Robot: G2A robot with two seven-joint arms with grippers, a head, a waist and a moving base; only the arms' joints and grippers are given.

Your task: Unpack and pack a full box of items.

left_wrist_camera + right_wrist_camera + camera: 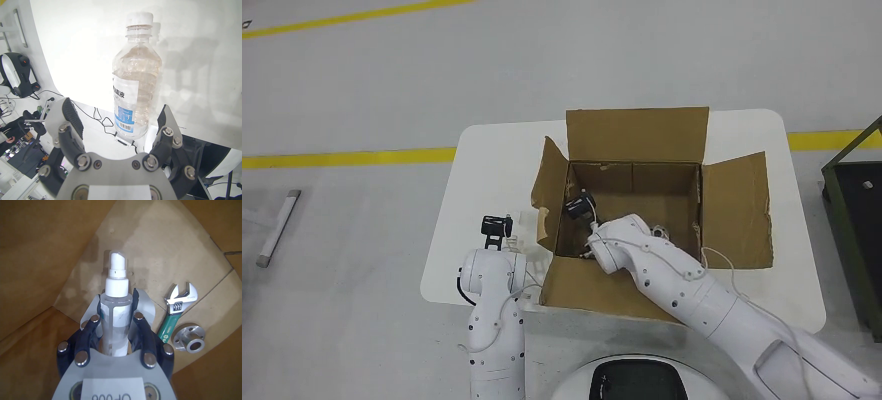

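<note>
A brown cardboard box [637, 133] sits open on a white bench [492, 180], its four flaps folded outward. The right arm reaches down into the box. Its gripper [116, 297] is closed snugly around the body of a slim clear spray bottle [115, 313], one finger on each side. The bottle's white pump head, under a clear cap, sticks out past the fingertips toward the box floor.

On that cardboard floor, just beside the held bottle, lies an adjustable wrench [174, 313] with a green handle and a silver head. A round metal flange [189, 340] with a centre bore and small bolt holes rests close by the wrench handle. I cannot tell whether they touch.

Outside the box, the left arm is over the bench on the box's left side, near the left flap. Its gripper [116, 106] is spread wide and has hold of nothing. A larger clear plastic bottle [136, 81], with a white screw cap and a white-and-blue label, rests on the bench near its edge, in line with the gap between the fingers and touching neither. Its cap points away from the gripper. I cannot tell whether it lies flat or stands.
</note>
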